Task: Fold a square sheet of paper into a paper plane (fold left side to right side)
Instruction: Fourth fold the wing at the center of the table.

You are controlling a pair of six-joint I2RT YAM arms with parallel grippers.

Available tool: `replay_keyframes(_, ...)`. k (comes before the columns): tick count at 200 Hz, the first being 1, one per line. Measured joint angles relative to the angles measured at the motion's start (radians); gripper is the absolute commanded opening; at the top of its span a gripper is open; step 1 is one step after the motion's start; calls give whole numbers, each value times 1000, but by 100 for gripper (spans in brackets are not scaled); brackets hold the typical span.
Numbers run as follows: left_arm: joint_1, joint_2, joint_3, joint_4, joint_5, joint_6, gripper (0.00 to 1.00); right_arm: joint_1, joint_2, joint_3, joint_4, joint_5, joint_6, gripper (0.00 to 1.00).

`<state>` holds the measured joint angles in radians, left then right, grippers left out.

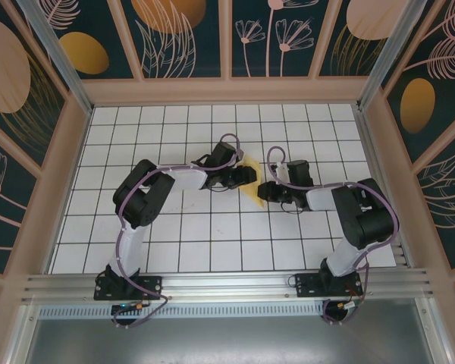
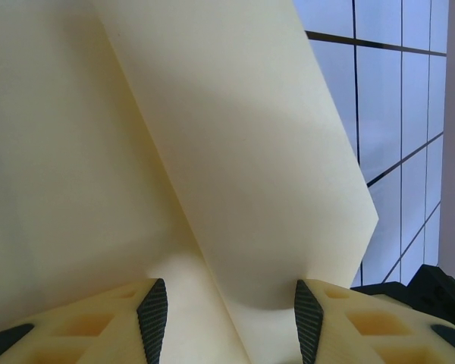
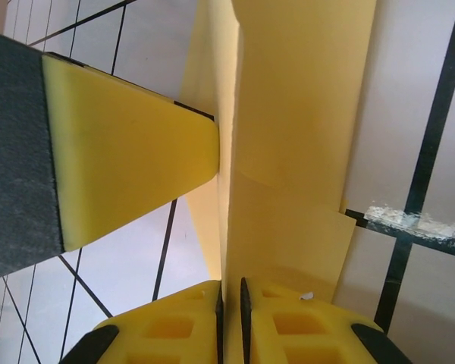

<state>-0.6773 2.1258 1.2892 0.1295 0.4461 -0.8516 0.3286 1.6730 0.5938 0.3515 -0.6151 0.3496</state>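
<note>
Top camera first: your sheet of paper (image 1: 252, 199) sits about mid-worktop (image 1: 136, 243), a touch toward the right edge, and it's mostly buried under the two arms. Left end effector (image 1: 246, 177) comes in from the left edge side and right end effector (image 1: 264, 191) from the right. Their tips are nearly meeting over the paper, but from up here you can't tell how either set of jaws stands.

Left wrist cam: the sheet (image 2: 235, 152) takes up most of what you see, with one flap lifted and leaning over the flat part. The left end effector (image 2: 231, 322) is spread, black pads (image 2: 153, 318) well apart, and the base of that flap runs down between them. You get a strip of gridded worktop (image 2: 409, 152) at the right.

Right wrist cam: the right end effector (image 3: 230, 303) is pressed almost together, not yet pinching the edge of the sheet (image 3: 296, 136) between its jaws, which stands up on edge from the gap. The left arm's finger (image 3: 129, 152) pokes in from the left, its tip right against the paper.
</note>
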Motion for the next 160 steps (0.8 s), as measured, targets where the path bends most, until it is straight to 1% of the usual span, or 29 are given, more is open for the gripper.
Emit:
replay_keyframes(57, -4, 3, 12, -21, -14, 0, 51, -2, 11, 7, -3, -15, -1, 22)
replay_keyframes(112, -4, 3, 15, -25, -16, 0, 51, -16, 0, 7, -13, -16, -3, 35)
replay_keyframes(135, -4, 3, 16, -28, -16, 0, 51, -37, -29, 7, -14, -33, -3, 38)
replay_keyframes(160, -4, 3, 16, -29, -16, 0, 51, -87, -61, 6, -6, -71, 1, 39)
